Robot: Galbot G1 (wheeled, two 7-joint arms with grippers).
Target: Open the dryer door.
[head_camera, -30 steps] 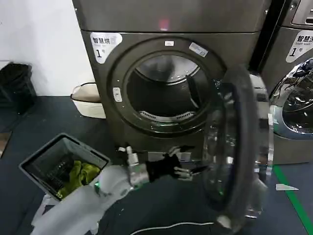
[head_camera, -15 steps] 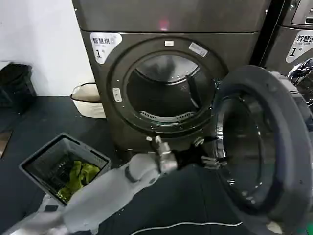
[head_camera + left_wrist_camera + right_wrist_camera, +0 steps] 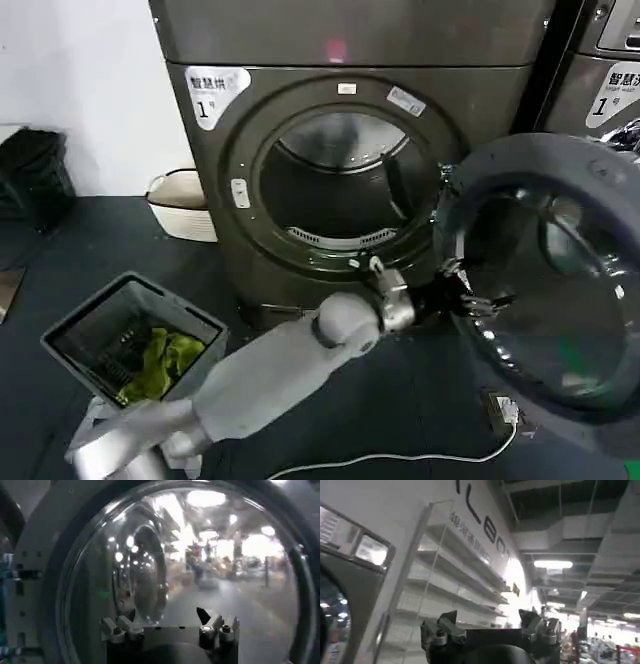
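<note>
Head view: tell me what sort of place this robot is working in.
Probably a laundry room or laundromat mock-up. A front-loading dryer stands with the dryer door swung open, a second machine stands beside it, and a laundry basket holding cloth sits on the floor.

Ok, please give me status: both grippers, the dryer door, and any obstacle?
Left gripper open, at inner face of the dryer door. Right gripper open, raised, away from the work. Door swung wide open, drum mouth exposed. Laundry basket on floor at left, not in the way.
</note>
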